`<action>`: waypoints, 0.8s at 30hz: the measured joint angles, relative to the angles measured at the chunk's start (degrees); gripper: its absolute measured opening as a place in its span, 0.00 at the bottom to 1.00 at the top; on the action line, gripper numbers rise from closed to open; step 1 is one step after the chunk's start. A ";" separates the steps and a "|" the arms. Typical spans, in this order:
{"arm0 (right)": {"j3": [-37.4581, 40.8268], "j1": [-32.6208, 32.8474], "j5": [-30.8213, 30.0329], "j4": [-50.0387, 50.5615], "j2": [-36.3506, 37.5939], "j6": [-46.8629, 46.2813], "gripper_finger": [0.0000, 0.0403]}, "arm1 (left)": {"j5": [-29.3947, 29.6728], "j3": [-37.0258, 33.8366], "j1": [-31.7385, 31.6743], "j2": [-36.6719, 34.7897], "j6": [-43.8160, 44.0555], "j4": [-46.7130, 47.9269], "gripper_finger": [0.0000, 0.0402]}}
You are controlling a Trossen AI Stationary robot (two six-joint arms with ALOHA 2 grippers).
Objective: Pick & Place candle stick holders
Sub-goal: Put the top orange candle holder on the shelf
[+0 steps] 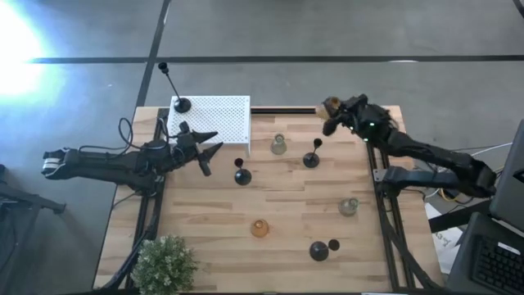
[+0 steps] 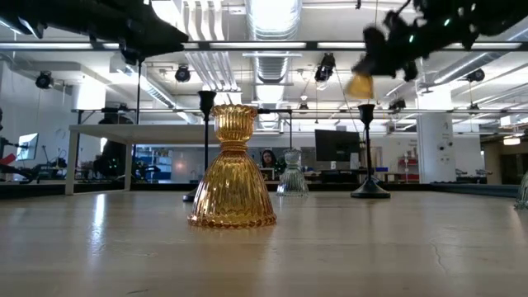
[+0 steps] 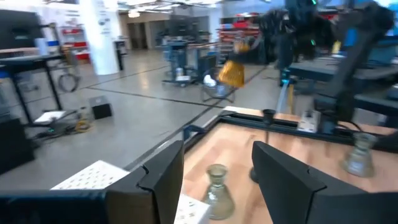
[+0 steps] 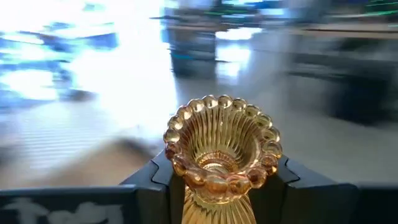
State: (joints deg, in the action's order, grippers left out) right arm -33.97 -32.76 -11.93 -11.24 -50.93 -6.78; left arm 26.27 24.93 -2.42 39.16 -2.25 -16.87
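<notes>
Your right gripper (image 4: 217,186) is clamped on an amber glass holder (image 4: 219,149). It holds the holder up in the air, above the far right corner of the table (image 1: 278,262). You can see it from above as a small amber thing at the tip of the right arm (image 1: 331,106).

Here is what could go wrong. Glass is smooth, so the holder could slip out of the two fingers. It is high up, so a fall could break it. The fingers grip it low, under the wide beaded rim, so it could tip if you swing the arm fast. Move slowly.

Watch the way down too. A black holder (image 1: 312,157) with a thin stem stands close by, and a clear glass holder (image 1: 278,146) is near it. If you come down over them you could knock them over. The thin black ones look easy to tip.

Your left gripper (image 3: 214,177) is empty and its fingers are apart. It waits beside the white box (image 1: 214,115) on the left side of the table. If both arms go to the middle at once, they could bump.

More holders stand on the table, like an amber one (image 1: 259,228) near the front and a pale green one (image 1: 349,206) on the right.

I see no words, brands or labels that can be read.
</notes>
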 joint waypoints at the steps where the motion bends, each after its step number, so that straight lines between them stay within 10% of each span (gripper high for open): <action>1: -1.16 0.16 5.69 1.67 1.28 -1.12 0.30 | -1.06 0.01 0.00 0.00 -0.48 0.00 0.49; 8: -8.33 5.29 32.26 8.56 1.85 -4.86 0.30 | -9.67 0.02 0.00 0.00 -0.94 -0.08 0.49; 24: -24.95 20.42 33.62 10.71 -21.71 6.94 0.30 | -13.38 0.22 0.00 -0.02 -0.62 -0.10 0.49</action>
State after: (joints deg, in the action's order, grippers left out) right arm -58.93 -12.34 21.70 -0.54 -72.63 0.16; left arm 12.88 25.15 -2.42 39.13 -2.88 -16.97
